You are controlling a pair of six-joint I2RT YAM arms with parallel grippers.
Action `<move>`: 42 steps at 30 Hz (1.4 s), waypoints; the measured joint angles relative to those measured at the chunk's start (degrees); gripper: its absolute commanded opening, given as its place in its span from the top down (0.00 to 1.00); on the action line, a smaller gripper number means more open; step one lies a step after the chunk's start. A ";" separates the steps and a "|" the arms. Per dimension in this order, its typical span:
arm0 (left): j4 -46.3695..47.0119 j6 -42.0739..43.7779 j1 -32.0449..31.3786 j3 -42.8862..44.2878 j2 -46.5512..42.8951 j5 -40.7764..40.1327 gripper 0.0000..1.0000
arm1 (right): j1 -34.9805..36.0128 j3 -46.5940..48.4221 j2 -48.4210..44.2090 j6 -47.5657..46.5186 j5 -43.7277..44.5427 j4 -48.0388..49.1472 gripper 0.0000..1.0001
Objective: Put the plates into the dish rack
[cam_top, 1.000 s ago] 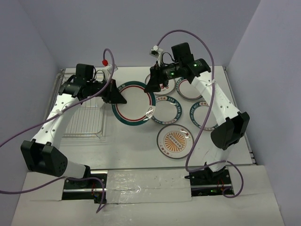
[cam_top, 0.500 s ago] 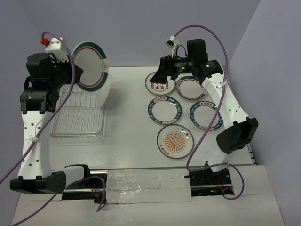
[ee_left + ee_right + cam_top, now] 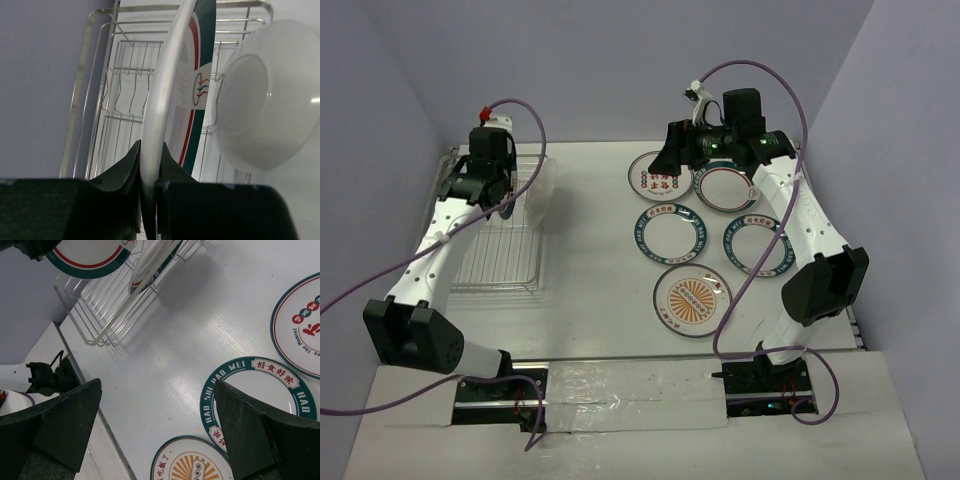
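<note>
Alignment decides the next slot

We see the left tool (image 3: pixel 150 152) clamped on the rim of a teal-rimmed plate (image 3: pixel 172 75), held upright on edge. The dish rack (image 3: pixel 495 250) lies straight beyond it, a stored plate (image 3: pixel 260 100) standing just beside. The right tool (image 3: pixel 157 415) hangs empty, jaws wide apart, above the flat plates (image 3: pixel 671 233) on the counter (image 3: pixel 590 300) — well off from the rack, so we judge the left arm (image 3: pixel 430 260) nearer.
</note>
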 measured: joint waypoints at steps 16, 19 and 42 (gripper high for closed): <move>7.48 3.41 -3.91 -3.13 4.72 -6.45 1.00 | -0.98 -2.21 0.07 -0.13 0.20 0.24 0.00; 7.54 3.37 -4.50 -3.13 5.70 -6.73 1.00 | -1.16 -2.54 0.07 -0.26 0.17 0.26 0.00; 6.10 -0.83 -7.67 -2.38 12.17 -8.46 0.57 | -1.97 -3.17 1.31 -0.48 1.51 0.24 0.00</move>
